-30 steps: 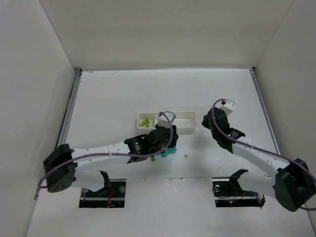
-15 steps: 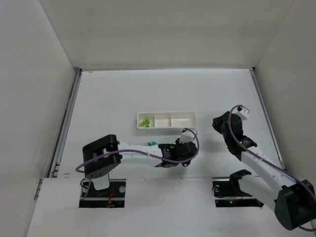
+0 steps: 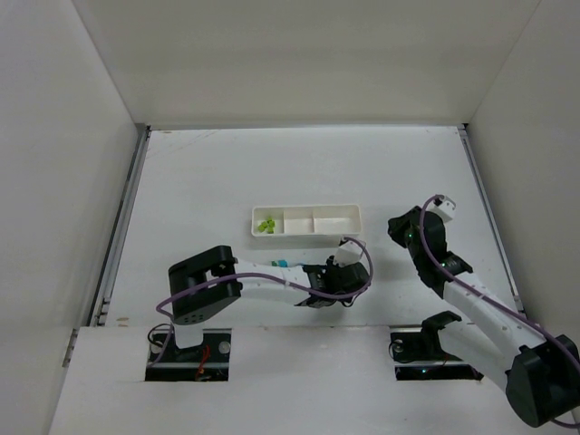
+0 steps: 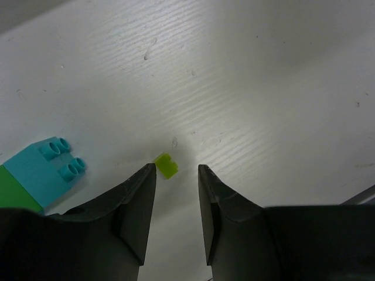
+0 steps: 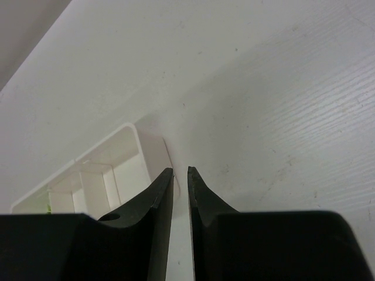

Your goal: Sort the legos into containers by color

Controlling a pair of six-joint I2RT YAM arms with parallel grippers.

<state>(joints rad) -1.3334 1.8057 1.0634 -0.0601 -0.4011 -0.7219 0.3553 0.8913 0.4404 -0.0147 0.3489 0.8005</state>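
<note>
one yellow-green cube (image 4: 166, 165) is lying near the tray (image 3: 306, 233), just ahead of the left gripper (image 4: 177, 173), which is standing narrowly open; the right gripper (image 5: 180, 172) is hovering beside the tray, almost closed, empty.

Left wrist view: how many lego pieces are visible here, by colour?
Yellow-green cube: 1
Cyan brick: 1
Green brick: 1 (only partly in view)
Total: 3

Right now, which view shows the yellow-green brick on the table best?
Left wrist: the yellow-green brick lies clear just ahead of the left gripper. From above that gripper hides it; the right wrist misses it.
</note>
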